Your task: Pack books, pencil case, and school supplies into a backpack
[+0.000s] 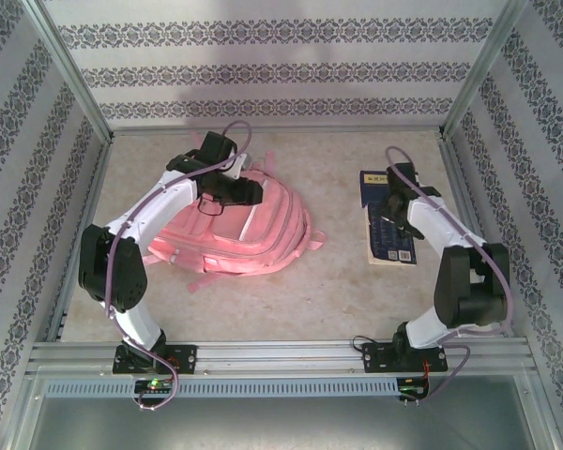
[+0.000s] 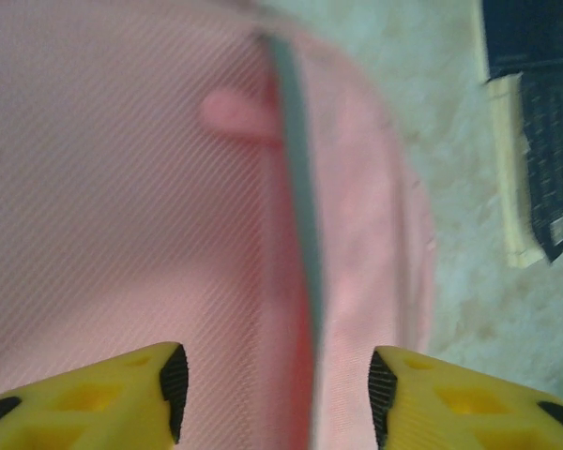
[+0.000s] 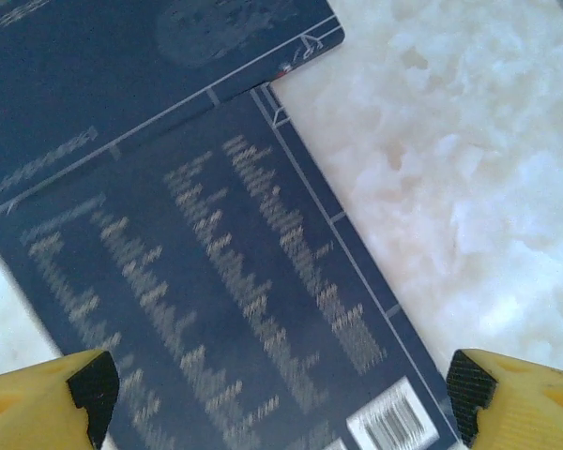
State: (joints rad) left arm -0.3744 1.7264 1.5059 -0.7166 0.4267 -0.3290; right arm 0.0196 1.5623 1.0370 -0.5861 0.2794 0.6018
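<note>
The pink backpack (image 1: pixel 253 239) lies flat at the left-centre of the table. My left gripper (image 1: pixel 248 194) hovers over its far edge. In the left wrist view that gripper (image 2: pixel 277 384) stands open above the pink fabric (image 2: pixel 122 216), straddling a grey zip line (image 2: pixel 297 197), with nothing between the pads. Two dark navy books (image 1: pixel 395 251) lie overlapped at the right. My right gripper (image 1: pixel 387 216) is just over them. In the right wrist view it (image 3: pixel 281 394) is wide open above the nearer book (image 3: pixel 216 300), which carries a barcode (image 3: pixel 394 427); the other book (image 3: pixel 122 75) lies beyond.
Patterned walls and metal frame posts enclose the table on three sides. An aluminium rail (image 1: pixel 281 356) runs along the near edge, where both arm bases are bolted. Bare beige tabletop (image 1: pixel 338 291) lies between backpack and books. The books (image 2: pixel 535 141) also appear in the left wrist view.
</note>
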